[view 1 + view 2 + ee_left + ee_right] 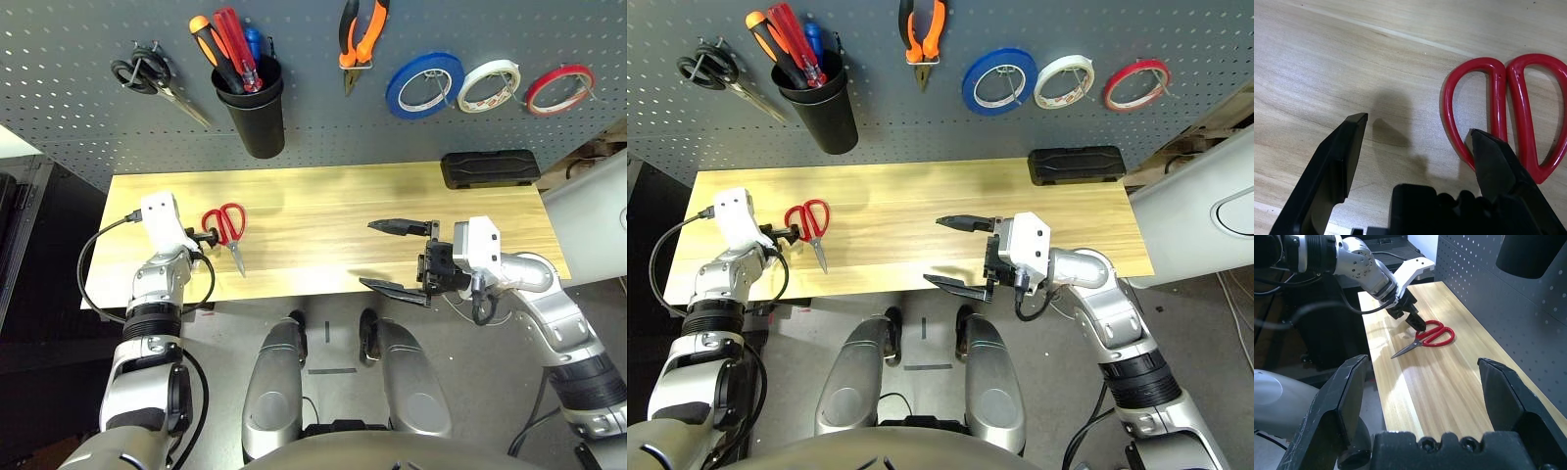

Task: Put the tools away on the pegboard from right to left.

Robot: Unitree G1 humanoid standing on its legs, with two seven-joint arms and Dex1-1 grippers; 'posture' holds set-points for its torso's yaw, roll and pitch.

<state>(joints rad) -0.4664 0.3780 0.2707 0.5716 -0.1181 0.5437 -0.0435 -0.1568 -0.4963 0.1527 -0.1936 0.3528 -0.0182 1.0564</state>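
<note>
Right gripper (395, 257), nearest the camera, hovers over the table's (323, 211) front edge on a bent arm, fingers spread wide and empty. Across the wooden top, the left gripper (209, 238) reaches inward low over the surface, its fingers parted and holding nothing; one fingertip (1484, 147) sits at the handle loops of the red-handled scissors (227, 230), which lie flat, blades pointing toward the front edge. Behind, the pegboard (78, 78) carries pliers (361, 37), a screwdriver (235, 44) in the black cup (252, 110), and a red tape ring (559, 89).
</note>
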